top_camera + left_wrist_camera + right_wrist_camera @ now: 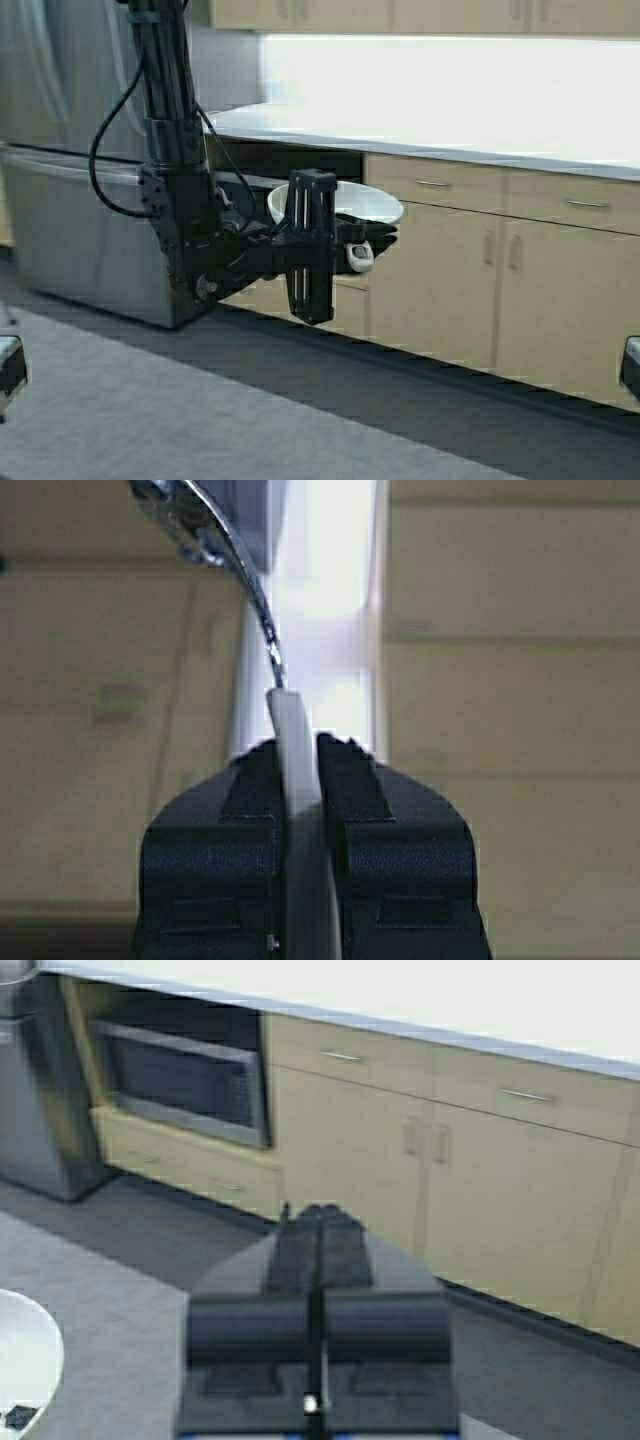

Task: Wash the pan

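Left pincer [365,250] clamped on pan [350,205] handle — bowel fwd of pincer, toward table [450,125]; right pincer [315,1222] closed, empty.

We see a pale countertop [450,140] over tan cabinets [500,270], a steel fridge [70,200] at its left end, and grey floor [200,420] below.

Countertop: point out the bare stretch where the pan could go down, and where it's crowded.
The countertop looks bare between the fridge and the picture's right edge. Crowded only at the left pincer, holding the pan before the cabinets.
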Motion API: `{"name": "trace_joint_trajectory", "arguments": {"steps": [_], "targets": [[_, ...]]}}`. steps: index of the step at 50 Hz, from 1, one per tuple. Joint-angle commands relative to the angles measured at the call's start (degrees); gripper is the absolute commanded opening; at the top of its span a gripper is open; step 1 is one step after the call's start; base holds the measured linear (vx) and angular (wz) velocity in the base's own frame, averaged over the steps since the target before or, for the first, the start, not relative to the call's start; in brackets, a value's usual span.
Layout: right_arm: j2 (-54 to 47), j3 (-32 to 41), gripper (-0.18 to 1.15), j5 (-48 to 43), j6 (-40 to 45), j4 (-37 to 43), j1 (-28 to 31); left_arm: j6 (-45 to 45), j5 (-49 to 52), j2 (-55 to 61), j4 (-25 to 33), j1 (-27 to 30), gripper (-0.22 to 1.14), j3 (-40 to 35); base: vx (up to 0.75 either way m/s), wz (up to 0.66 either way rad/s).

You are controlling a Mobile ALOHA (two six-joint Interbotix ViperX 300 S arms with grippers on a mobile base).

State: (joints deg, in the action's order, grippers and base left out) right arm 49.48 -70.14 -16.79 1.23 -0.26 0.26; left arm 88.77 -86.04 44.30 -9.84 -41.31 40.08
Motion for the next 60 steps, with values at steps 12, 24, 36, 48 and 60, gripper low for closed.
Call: {"name": "trace_joint_trajectory", "arguments": {"steps": [12,24,36,48,60], "targets": [[0.09,0.70,0.06,-0.18,0.18,0.00,0.00,-0.35,-0.97,-4.22,0.18,-0.09,0.02,2.02,0.14,0.63],[0.18,0.62,0.06,-0.18,0.18,0.00,0.00,-0.44,-0.97,-4.75,0.00,-0.09,0.02,2.72,0.13,0.60],[0.79,0.53,0.06,-0.18,0.18,0.00,0.00,-0.35,-1.14,-6.42,-0.26,-0.09,0.02,3.25,0.14,0.71],[1.05,0.70,0.06,-0.18,0.26,0.00,0.00,-0.53,-1.05,-7.73,-0.35,-0.09,0.02,3.96,0.12,0.61],[3.34,0.18,0.06,-0.18,0.09,0.00,0.00,-0.18,-1.05,-8.00,-0.44,-0.09,0.02,3.69,0.12,0.48]]}}
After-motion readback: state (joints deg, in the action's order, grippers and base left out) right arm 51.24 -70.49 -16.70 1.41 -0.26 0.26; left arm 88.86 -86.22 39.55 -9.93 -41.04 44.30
